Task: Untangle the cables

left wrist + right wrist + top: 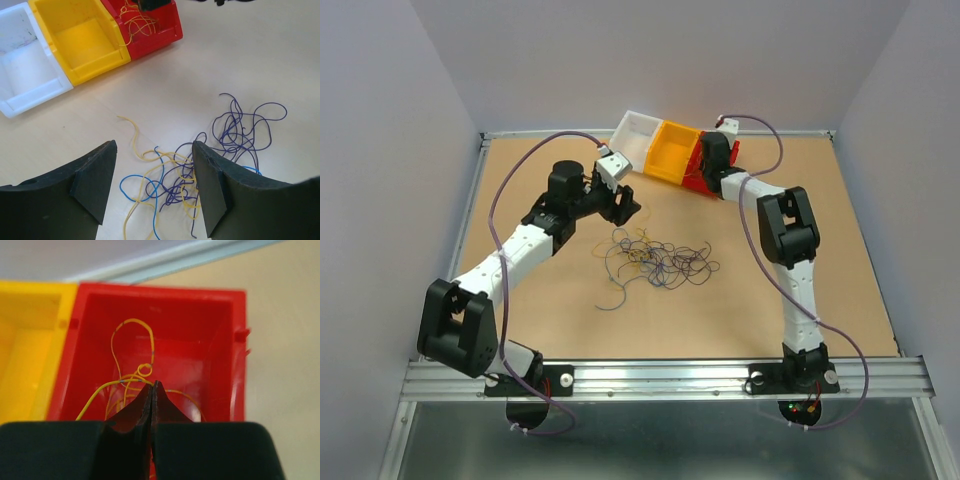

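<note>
White bin (35, 96), yellow bin (100, 70) and red bin (156, 42) adjoin on the table (250, 60).

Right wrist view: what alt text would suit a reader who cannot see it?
A black robot hand, shut, hangs over a red bin holding a few thin yellow wires. A yellow bin adjoins it at the picture's left, on a tan table.

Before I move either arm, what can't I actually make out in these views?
- Right wrist view: whether the shut right gripper pinches a yellow wire in the red bin; its fingers cover the contact.
- Left wrist view: the cable tangle's near part, behind the open left gripper's fingers and cut by the bottom edge.
- Top view: red bin's contents, blocked by the right arm; strand crossings too thin.
</note>
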